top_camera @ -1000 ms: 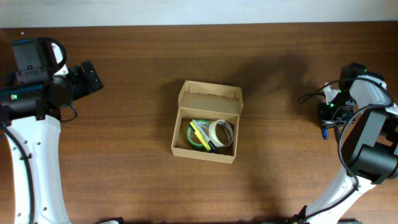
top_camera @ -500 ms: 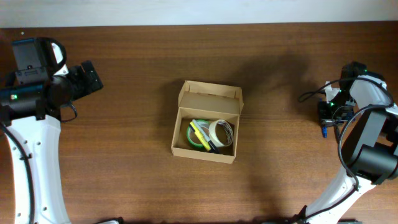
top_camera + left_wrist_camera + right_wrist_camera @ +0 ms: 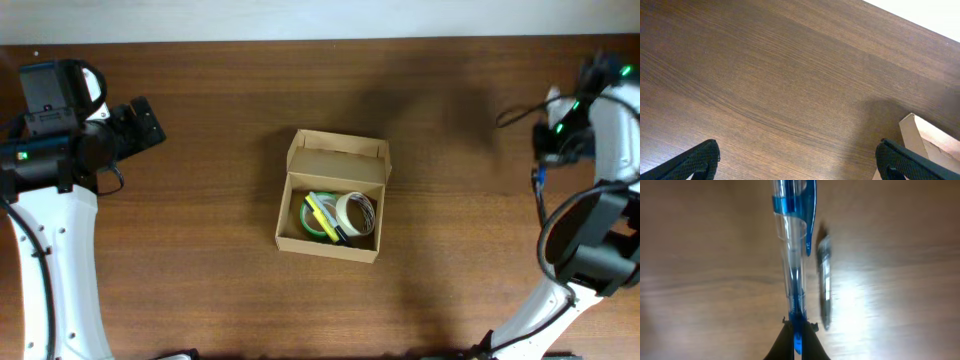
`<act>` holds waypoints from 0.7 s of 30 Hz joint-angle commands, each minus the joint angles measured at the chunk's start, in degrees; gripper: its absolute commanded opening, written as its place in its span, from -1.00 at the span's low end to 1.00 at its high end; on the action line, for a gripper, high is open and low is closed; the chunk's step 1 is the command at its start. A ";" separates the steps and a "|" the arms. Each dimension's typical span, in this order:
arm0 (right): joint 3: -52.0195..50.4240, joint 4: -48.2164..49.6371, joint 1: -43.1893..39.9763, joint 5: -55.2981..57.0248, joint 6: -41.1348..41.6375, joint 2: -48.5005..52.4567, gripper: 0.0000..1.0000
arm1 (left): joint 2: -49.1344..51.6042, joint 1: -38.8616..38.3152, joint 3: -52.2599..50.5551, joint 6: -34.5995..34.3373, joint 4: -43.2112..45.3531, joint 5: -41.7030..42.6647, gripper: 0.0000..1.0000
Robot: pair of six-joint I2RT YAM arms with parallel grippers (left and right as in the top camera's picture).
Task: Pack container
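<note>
Left gripper [image 3: 799, 164]: at the far left we see its fingers spread wide above the table [image 3: 765, 75].
Box [image 3: 326, 246]: it sits mid-table with the flap lid open. Inside we find a green tape roll [image 3: 311, 224], a yellow marker [image 3: 320, 212] across it, and a white roll [image 3: 357, 209] beside them.
Right gripper [image 3: 798, 339]: at the far right, well apart from the box, it pinches a blue pen [image 3: 790, 255].

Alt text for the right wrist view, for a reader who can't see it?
The right hand pinches one end of a clear plastic pen with a blue clip, which runs up the frame over the brown wooden table. The picture is blurred, with a dark streak beside the pen.
</note>
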 commanded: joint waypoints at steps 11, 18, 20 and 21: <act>23.02 -13.16 28.68 -3.93 1.46 -4.42 -0.92 | -0.13 0.22 0.00 0.92 0.15 -0.39 0.99; 22.97 -13.86 48.41 4.17 1.51 -4.42 -0.92 | -0.13 0.22 0.00 0.92 0.11 -0.37 0.98; 22.97 -13.70 51.12 6.05 1.55 -4.42 -0.92 | -0.13 0.22 0.00 0.92 0.09 -0.37 0.98; 22.97 -13.68 51.78 6.12 1.70 -4.42 -0.92 | -0.13 0.22 0.00 0.92 0.07 -0.37 0.99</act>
